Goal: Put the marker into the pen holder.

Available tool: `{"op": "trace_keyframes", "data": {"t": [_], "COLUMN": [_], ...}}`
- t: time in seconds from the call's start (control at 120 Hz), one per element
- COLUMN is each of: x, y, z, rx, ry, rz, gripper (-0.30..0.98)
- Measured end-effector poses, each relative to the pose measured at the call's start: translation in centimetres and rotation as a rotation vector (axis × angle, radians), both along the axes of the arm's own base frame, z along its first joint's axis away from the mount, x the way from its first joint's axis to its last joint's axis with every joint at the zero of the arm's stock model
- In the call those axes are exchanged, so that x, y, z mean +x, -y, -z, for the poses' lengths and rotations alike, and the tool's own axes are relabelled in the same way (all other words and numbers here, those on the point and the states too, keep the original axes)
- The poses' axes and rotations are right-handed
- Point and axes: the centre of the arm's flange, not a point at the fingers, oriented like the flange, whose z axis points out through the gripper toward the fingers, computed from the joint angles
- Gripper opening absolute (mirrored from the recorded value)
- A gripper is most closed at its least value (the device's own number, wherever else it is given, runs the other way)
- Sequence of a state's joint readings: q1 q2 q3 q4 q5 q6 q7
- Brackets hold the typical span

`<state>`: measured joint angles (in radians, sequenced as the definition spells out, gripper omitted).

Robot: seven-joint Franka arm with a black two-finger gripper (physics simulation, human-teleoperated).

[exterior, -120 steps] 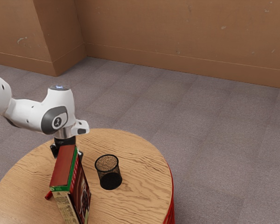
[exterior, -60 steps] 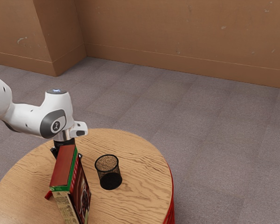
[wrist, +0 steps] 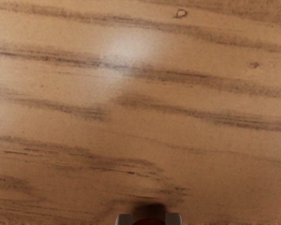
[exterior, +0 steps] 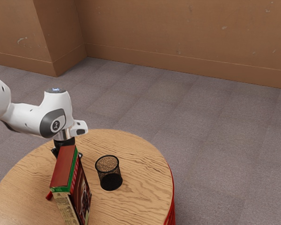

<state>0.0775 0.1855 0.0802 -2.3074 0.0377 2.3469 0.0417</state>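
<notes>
Marker [wrist: 149,222], dark red, at the wrist view's lower edge, between the two pads [wrist: 173,218] of the pincer [wrist: 149,219]. Pincer narrow, apparently closed on the marker from both sides. Likely reason for the squeeze: a slim barrel, apt to roll if only nudged. Dark shadow close by on the bench [wrist: 140,93], suggesting little height; whether clear of the wood, cannot tell. Bench grain long and dark, with small knots and a soft patch of glare.

Exterior view: red end of the marker just beside the box [exterior: 64,171], on the exterior view's left, slanted, seemingly lying flat. Box upright, hiding the fingertips and the rest of the marker. Pen holder [exterior: 103,174] of black mesh, upright, mouth up, near the box on the exterior view's right; well set for a drop from above. Next, by judgement: lift above box and rim, turn the marker on end, lower it in. Risks: a knock to the box, or a marker caught crosswise on the rim.

Bench round, pale wood, red down the side. Arm [exterior: 30,119] in from the exterior view's left. Beyond, grey floor [exterior: 215,140] and scuffed brown wall [exterior: 178,28].
</notes>
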Motion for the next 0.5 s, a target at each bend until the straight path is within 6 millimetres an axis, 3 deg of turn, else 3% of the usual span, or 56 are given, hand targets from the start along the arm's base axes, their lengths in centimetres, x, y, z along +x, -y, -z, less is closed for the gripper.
{"op": "trace_keyframes", "data": {"t": [0.158, 0.3, 0.375, 0.5], "x": [3.7, 7.4, 7.7, 6.6], "y": [1.7, 7.0, 8.8, 9.0], "z": [-5.0, -9.7, -11.4, -14.7], "rx": [0.016, 0.022, 0.022, 0.025], "ry": [0.072, 0.139, 0.140, 0.143], "rz": [0.036, 0.131, 0.159, 0.160], "gripper": [-0.10, -0.10, -0.10, -0.10]}}
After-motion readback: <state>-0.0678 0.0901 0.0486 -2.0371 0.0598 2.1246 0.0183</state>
